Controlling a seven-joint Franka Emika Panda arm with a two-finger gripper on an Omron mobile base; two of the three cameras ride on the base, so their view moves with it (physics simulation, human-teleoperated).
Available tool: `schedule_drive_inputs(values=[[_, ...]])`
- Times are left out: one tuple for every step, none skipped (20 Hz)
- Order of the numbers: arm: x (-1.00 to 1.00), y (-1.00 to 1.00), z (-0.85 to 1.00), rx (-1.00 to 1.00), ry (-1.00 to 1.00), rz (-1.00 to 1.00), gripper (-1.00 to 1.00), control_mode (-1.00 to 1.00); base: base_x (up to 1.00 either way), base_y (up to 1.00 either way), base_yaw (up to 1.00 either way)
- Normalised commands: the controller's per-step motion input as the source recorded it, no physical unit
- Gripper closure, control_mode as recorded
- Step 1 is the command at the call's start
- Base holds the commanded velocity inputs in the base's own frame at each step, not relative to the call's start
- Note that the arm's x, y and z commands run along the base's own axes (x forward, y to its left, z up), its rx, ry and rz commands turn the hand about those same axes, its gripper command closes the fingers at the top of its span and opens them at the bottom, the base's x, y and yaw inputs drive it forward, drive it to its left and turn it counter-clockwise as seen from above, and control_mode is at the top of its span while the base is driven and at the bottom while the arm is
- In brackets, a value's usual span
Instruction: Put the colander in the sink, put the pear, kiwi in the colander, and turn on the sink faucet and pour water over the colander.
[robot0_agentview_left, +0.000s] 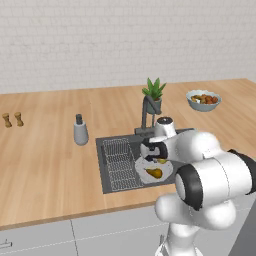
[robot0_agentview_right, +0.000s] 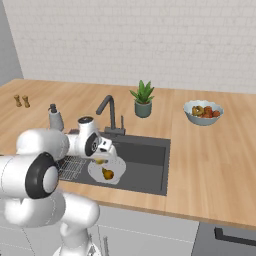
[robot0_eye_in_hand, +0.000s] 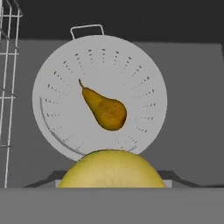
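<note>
Two fruits are in play: the pear (robot0_eye_in_hand: 105, 109) lies on its side in the middle of the colander (robot0_eye_in_hand: 144, 70), and the kiwi (robot0_eye_in_hand: 111, 169) sits clamped between our gripper (robot0_agentview_left: 161, 159) fingers, which stand partway closed around it. We hold the kiwi in the air directly above the colander's near rim, not touching it. The colander rests on the floor of the sink (robot0_agentview_right: 150, 150), just beside the wire rack (robot0_agentview_left: 119, 162). The sink faucet (robot0_agentview_right: 109, 112) stands at the basin's back edge, its spout arching toward the basin. Behind it on the wooden counter (robot0_agentview_left: 45, 165) sit a potted plant (robot0_agentview_right: 143, 99) and a fruit bowl (robot0_agentview_right: 202, 111).
</note>
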Motion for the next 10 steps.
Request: schedule_drive_inputs(values=[[0.61,-0.57,-0.03,0.0,0.03,-0.06,1.0,-1.0,0.0,0.0,0.0],[0.62,-0.56,-0.02,0.01,0.03,-0.04,1.0,-1.0,0.0,0.0,0.0],[0.62,-0.53,-0.05,0.03,0.03,-0.03,1.0,-1.0,0.0,0.0,0.0],[0.59,-0.52,-0.03,0.05,0.01,-0.01,1.0,-1.0,0.0,0.0,0.0],[0.6,-0.52,-0.04,0.08,0.01,0.0,1.0,-1.0,0.0,0.0,0.0],[0.52,-0.52,-0.04,0.12,0.0,0.0,1.0,-1.0,0.0,0.0,0.0],[0.44,-0.54,-0.1,0.15,0.0,0.0,1.0,-1.0,0.0,0.0,0.0],[0.19,-0.5,-0.24,0.16,0.0,0.01,1.0,-1.0,0.0,0.0,0.0],[0.0,-0.39,-0.41,0.17,0.0,0.05,1.0,-1.0,0.0,0.0,0.0],[0.0,-0.36,-0.41,0.18,-0.03,0.07,1.0,-1.0,0.0,0.0,0.0]])
